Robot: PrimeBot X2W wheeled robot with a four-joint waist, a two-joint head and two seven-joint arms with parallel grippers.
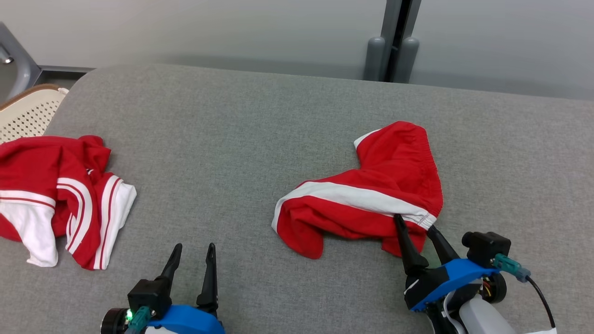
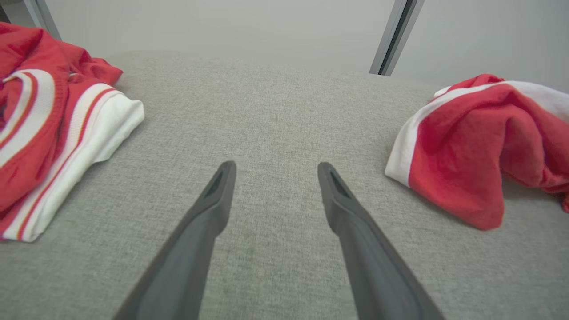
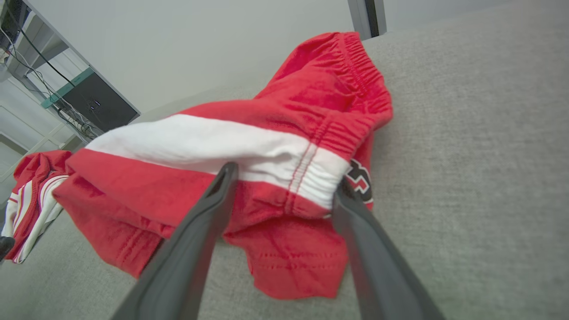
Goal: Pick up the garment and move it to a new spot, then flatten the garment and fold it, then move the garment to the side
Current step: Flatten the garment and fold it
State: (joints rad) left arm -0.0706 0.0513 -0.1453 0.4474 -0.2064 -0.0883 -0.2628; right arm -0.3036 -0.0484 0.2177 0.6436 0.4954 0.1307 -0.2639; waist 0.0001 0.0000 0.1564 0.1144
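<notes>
The garment [image 1: 371, 195], red shorts with a white side stripe and a gathered waistband, lies crumpled on the right half of the grey padded surface [image 1: 232, 139]. My right gripper [image 1: 414, 224] is open at its near edge, one finger on each side of the waistband corner. The right wrist view shows the white stripe and red fabric of the garment [image 3: 275, 111] between the spread fingers of that gripper [image 3: 284, 178]. My left gripper [image 1: 195, 247] is open and empty low at the front, and the garment [image 2: 466, 133] lies to the right of it [image 2: 275, 165].
A second red and white garment [image 1: 60, 190] [image 2: 40, 120] [image 3: 31, 191] lies bunched at the surface's left edge. Beyond that edge sits a pale perforated basket [image 1: 28, 111]. Two grey posts [image 1: 392, 55] stand against the back wall. Bare grey surface separates the two garments.
</notes>
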